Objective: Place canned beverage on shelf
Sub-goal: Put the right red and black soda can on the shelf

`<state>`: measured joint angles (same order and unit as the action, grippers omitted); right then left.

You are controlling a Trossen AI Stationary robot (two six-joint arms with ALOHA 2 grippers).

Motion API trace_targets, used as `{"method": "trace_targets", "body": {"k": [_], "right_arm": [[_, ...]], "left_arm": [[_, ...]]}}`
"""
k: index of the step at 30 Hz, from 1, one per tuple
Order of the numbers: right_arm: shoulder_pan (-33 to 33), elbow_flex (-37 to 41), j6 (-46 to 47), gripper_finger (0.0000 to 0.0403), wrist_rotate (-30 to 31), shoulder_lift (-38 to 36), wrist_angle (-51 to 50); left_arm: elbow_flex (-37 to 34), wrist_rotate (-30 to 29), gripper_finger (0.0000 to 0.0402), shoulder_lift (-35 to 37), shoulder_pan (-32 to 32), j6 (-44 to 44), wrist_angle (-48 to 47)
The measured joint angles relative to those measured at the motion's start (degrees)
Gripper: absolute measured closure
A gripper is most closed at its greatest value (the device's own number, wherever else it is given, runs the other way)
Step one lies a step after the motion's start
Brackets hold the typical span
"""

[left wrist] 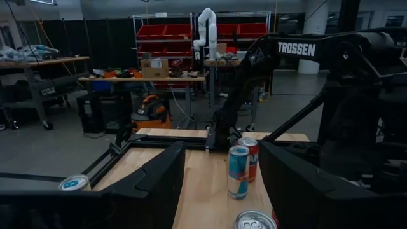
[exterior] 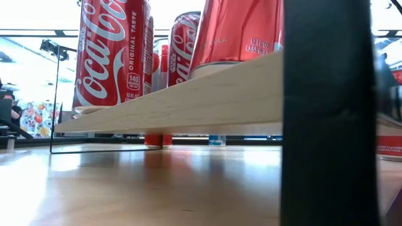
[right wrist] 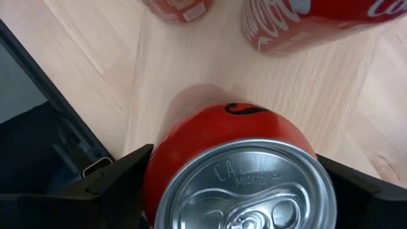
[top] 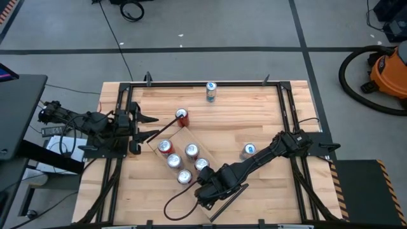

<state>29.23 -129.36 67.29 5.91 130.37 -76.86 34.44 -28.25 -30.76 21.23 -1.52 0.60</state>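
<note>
fingers of the right gripper (top: 202,180) sit spread on either side of a red can (right wrist: 238,172), one dark finger (right wrist: 105,181) close against each flank; whether they press on it or only flank it is hard to tell. that can stands upright on the shelf (top: 210,191), top up, at the end nearest the right arm. the shelf's long axis runs diagonally across the tabletop (top: 241,121), from near the left arm toward the front right. more cans stand upright in two rows along it. the right arm stretches low from the right edge toward the shelf. the left gripper (top: 149,126) waits at the left edge, fingers about half open, holding nothing. loose cans stand on the slatted wooden tabletop: one at the far edge (top: 211,91), one blue (top: 248,151) beside the right arm. around it is grey floor and an orange vacuum (top: 388,67).
</note>
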Motion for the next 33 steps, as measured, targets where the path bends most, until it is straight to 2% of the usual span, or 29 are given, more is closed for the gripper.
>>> {"method": "trace_targets", "body": {"k": [12, 22, 29, 33], "right_arm": [[-0.04, 0.0, -0.29, 0.0049, -0.52, -0.15, 0.93], [-1.44, 0.0, -0.88, 0.0014, -3.5, -0.28, 1.31], [-1.89, -0.09, -0.95, 0.0013, -4.76, -0.42, 2.51], [-2.08, -2.72, -1.32, 0.0015, -3.52, -0.86, 1.52]], "left_arm": [[0.0, 0.0, 0.0191, -0.01, 0.0, 0.42, 0.0], [0.0, 0.0, 0.0191, 0.01, 0.0, 0.43, 0.0], [0.0, 0.0, 0.0191, 0.0, 0.0, 0.39, -0.2], [0.0, 0.0, 0.0191, -0.01, 0.0, 0.39, -0.28]]}}
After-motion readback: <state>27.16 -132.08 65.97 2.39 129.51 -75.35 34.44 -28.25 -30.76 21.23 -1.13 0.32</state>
